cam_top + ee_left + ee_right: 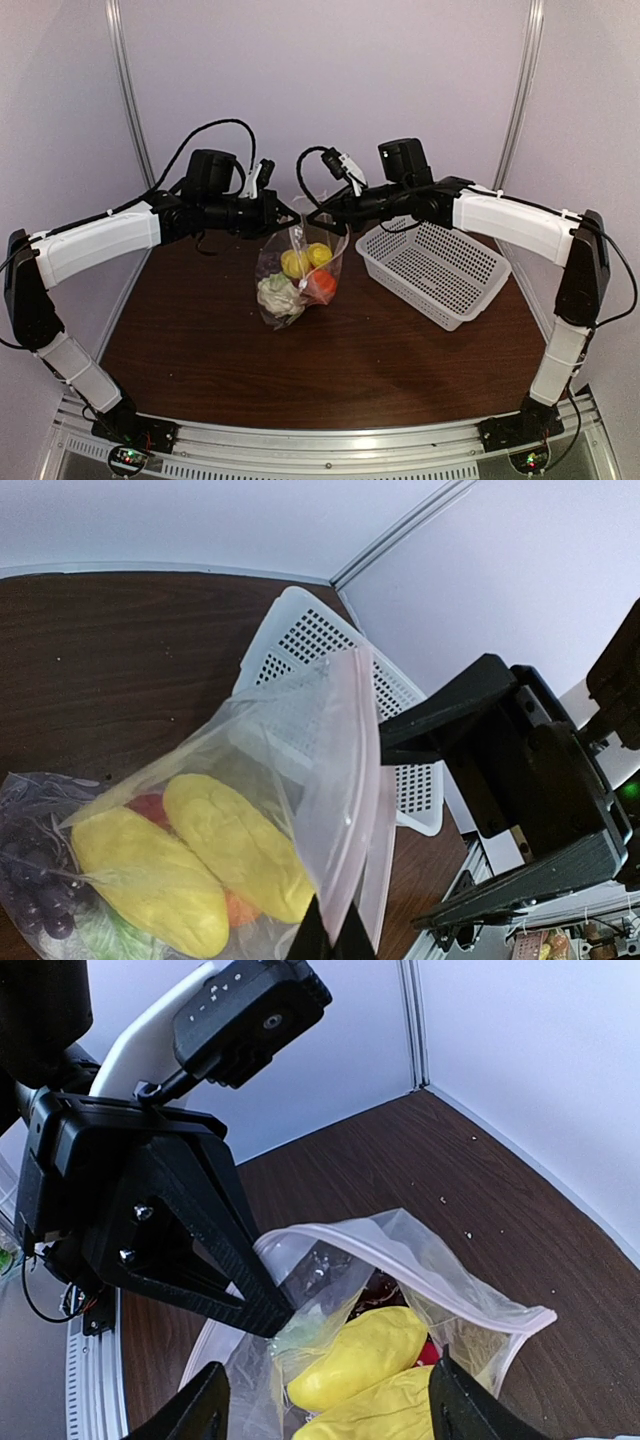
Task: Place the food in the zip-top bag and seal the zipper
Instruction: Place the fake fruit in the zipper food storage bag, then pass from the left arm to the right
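The clear zip-top bag (298,272) hangs upright in the middle, its bottom on the table. It holds the food: two yellow pieces (305,258), white cauliflower (278,295) and an orange piece (322,286). The left wrist view shows the yellow pieces (235,845) and dark grapes (25,870) through the plastic. My left gripper (335,942) is shut on the bag's mouth edge, on the zipper strip (370,780). My right gripper (330,1410) is open, its fingers (205,1408) wide apart above the gaping mouth. The zipper (441,1286) stands unsealed. In the top view both grippers, left (285,215) and right (322,213), meet over the bag.
The white mesh basket (435,268) lies tilted at the right, beside the bag, and shows in the left wrist view (300,640). The enclosure's walls close the back and sides. Dark wooden tabletop (330,370) lies in front of the bag.
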`<state>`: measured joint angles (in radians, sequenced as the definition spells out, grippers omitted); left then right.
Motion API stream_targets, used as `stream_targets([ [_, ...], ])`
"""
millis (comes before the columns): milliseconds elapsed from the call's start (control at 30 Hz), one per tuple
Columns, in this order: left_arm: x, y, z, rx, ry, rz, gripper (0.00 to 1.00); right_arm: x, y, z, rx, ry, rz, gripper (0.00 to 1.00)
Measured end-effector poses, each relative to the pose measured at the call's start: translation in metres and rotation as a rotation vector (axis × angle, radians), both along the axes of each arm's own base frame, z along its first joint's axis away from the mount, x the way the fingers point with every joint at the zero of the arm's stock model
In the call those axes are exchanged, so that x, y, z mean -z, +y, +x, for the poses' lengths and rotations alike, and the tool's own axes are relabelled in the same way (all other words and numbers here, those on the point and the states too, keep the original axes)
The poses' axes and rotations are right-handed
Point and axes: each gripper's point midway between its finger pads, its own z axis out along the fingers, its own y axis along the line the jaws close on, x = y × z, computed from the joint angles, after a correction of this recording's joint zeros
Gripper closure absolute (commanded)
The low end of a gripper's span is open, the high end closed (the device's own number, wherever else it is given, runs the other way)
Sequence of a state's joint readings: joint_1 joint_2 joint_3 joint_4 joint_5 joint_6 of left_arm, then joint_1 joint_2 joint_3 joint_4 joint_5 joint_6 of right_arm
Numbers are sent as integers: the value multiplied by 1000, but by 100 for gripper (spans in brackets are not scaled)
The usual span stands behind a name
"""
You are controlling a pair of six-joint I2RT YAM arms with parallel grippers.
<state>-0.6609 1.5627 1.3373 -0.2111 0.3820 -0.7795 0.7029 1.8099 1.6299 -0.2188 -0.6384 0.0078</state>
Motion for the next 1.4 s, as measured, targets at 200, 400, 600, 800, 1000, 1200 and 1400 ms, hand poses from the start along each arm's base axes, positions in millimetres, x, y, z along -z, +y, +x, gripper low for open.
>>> stream_targets([
  [200,0,0,0,0,0,0,100,-17,-17,0,71,-41,-28,36],
  [400,0,0,0,2,-3,2,100,-36,-47,6,213,-107,-86,47],
  [600,0,-1,-1,8,-5,1,100,10,-58,11,269,-27,-221,66],
  [800,-1,-2,-3,32,-15,3,100,50,-56,14,258,75,-329,100],
  [1000,-2,-6,-9,82,-33,4,100,59,-54,6,224,152,-354,100],
  [1200,-21,-12,-14,150,-89,1,89,25,-40,-23,107,271,-203,100],
  [1400,-43,-13,-12,167,-168,-5,54,-3,-32,-39,38,376,-61,100],
])
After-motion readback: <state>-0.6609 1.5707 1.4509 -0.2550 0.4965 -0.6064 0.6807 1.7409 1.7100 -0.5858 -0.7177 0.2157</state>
